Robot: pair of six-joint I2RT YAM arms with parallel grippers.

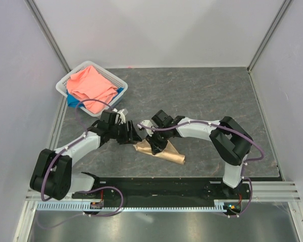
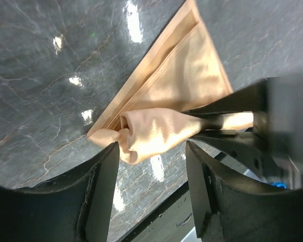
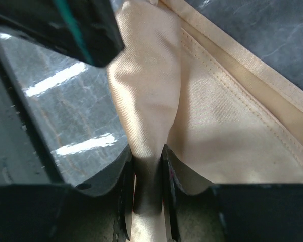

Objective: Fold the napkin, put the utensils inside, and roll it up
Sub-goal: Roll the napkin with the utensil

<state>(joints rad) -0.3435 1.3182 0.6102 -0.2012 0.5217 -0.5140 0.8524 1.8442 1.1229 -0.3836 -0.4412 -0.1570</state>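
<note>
A dark grey marbled table sits between plain white walls. Near its front middle lies the napkin (image 1: 166, 153), a shiny peach-gold cloth, partly rolled. One end is gathered into a soft tube and the rest spreads flat as a hemmed triangle pointing toward the back.

The right fingers (image 1: 156, 146) are clenched on the rolled part. In the right wrist view the tube of napkin (image 3: 146, 101) narrows where it passes between the two dark fingers (image 3: 125, 194), which press on it from both sides.

The left fingers (image 1: 132, 134) stand released and spread apart. In the left wrist view they (image 2: 103, 191) flank the crumpled end of the roll (image 2: 156, 131), one on each side. Whether either one brushes the cloth I cannot tell.

Both arms reach in from the near edge and meet over the napkin.

Well apart, at the far left corner, a white basket (image 1: 112, 75) holds a coral cloth (image 1: 91, 88) over a blue cloth (image 1: 72, 102).
</note>
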